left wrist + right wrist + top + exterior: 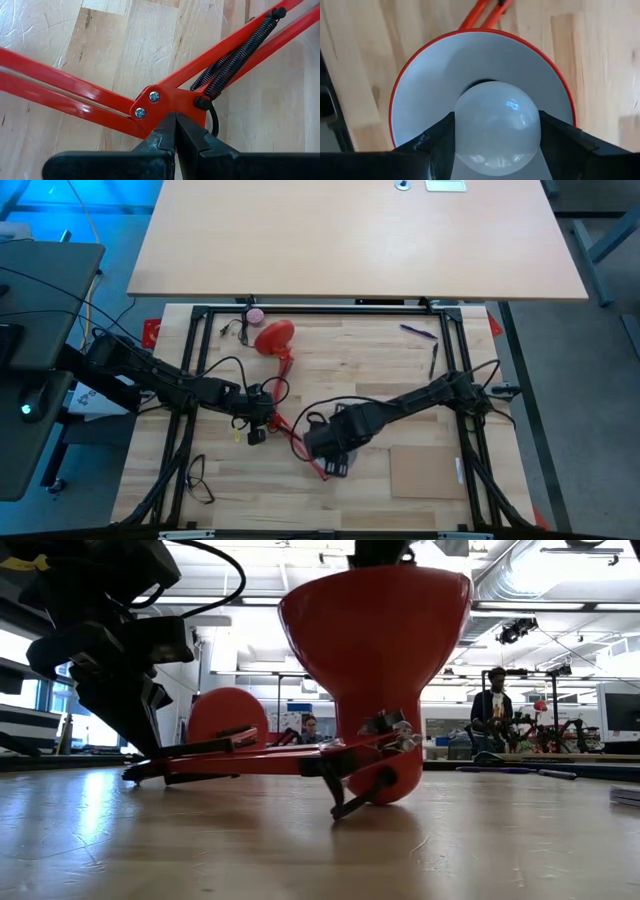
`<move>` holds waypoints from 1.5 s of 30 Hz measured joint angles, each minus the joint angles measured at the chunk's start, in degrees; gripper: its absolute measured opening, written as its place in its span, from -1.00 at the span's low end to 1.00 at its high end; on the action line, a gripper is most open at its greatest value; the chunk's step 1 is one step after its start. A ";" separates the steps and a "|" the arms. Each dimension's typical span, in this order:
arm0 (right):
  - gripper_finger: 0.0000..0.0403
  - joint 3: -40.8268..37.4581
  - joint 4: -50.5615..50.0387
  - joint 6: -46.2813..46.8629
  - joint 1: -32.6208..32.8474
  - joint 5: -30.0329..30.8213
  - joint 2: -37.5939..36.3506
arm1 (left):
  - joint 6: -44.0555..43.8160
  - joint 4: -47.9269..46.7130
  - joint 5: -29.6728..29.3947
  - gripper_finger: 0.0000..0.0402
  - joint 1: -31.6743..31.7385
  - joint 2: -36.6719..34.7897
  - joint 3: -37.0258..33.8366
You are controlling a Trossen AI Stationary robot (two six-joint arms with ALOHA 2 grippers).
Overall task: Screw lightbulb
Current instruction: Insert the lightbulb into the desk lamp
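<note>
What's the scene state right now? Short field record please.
lamp: red desk lamp lying on the wooden table
shade: red, white inside, mouth facing the right wrist camera
lightbulb: white lightbulb between the right gripper's fingers, at the shade's mouth
right gripper: closed on the lightbulb
left gripper: shut at the lamp's arm joint
other: small pink ball near the table's far edge

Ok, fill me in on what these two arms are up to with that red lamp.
The right pincer is shut on the lightbulb, holding it inside the lamp shade, at the socket opening. The left pincer is shut on the red lamp's arm joint, apparently steadying it on the table. How far the bulb is screwed in cannot be seen.
</note>
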 joint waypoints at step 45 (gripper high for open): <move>0.37 -0.03 2.71 15.38 0.10 0.49 0.04 | -2.34 0.10 -2.91 -1.00 0.04 0.00 -0.02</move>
